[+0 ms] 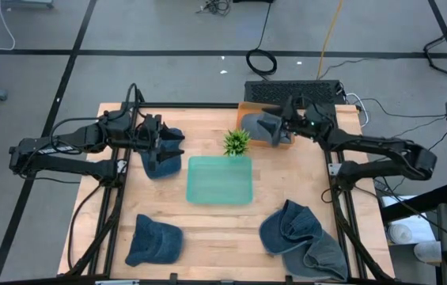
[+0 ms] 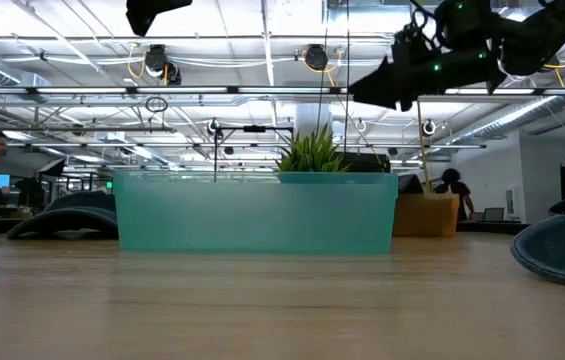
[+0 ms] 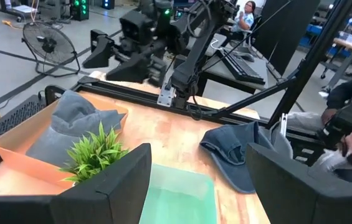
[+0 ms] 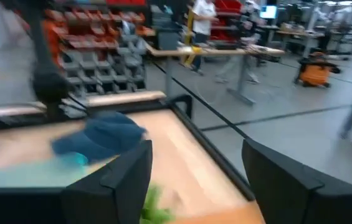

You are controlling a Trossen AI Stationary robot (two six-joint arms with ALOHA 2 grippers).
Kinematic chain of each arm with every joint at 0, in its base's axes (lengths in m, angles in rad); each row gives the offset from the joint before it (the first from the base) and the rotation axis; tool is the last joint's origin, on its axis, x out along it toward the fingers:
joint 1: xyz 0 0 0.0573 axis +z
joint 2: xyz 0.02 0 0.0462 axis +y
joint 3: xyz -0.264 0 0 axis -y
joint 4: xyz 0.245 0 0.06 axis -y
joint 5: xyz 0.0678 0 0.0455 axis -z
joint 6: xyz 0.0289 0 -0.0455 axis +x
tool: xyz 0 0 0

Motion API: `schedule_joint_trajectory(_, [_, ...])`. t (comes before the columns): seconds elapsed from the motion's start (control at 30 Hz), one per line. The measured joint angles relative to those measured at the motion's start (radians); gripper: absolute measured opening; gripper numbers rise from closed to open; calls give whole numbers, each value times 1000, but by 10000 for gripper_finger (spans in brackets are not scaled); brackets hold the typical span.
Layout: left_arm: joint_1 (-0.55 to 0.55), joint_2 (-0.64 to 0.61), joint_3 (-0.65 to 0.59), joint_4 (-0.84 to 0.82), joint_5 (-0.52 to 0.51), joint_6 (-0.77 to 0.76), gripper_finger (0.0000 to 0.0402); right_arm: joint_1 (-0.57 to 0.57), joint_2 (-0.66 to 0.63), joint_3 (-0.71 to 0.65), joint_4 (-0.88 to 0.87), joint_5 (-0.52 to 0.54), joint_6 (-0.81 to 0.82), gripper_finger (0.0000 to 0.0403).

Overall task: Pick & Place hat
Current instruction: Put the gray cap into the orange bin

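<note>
Five denim hats; one in orange bin; one plant.

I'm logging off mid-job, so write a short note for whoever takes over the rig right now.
Right pincer: open, empty, above the orange tray at the table's far edge; one hat lies in that tray.
Left pincer: open, empty, over the hat left of the green tray.
Small plant stands between the trays.
Done: one hat in the orange tray.
Left: that hat, one near-left, and the pile near-right.
</note>
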State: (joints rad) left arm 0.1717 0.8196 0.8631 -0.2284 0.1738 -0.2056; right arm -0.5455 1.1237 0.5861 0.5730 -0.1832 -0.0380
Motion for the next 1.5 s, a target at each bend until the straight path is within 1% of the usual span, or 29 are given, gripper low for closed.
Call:
schedule_joint_trajectory(0.13, [0,0,0,-4,1,20,272,63,-36,0,34,-5,49,254])
schedule_joint_trajectory(0.27, [0,0,0,-3,10,52,294,126,-78,1,44,-5,55,278])
schedule_joint_trajectory(0.5, [0,0,0,-1,11,120,364,202,-128,1,53,-5,75,370])
schedule_joint_trajectory(0.6, [0,0,0,18,11,135,387,221,-144,1,52,0,85,395])
schedule_joint_trajectory(0.7, [0,0,0,32,11,135,398,238,-158,1,52,1,131,395])
schedule_joint_trajectory(0.8, [0,0,0,33,11,133,397,261,-169,1,51,0,167,396])
schedule_joint_trajectory(1.03, [0,0,0,32,13,133,395,336,-182,3,51,1,169,399])
schedule_joint_trajectory(1.13, [0,0,0,31,13,143,395,372,-181,22,7,7,168,399])
schedule_joint_trajectory(1.27, [0,0,0,29,13,140,395,445,-181,47,-53,107,141,399])
schedule_joint_trajectory(1.5, [-25,0,0,29,12,133,395,579,-181,48,-55,264,103,398])
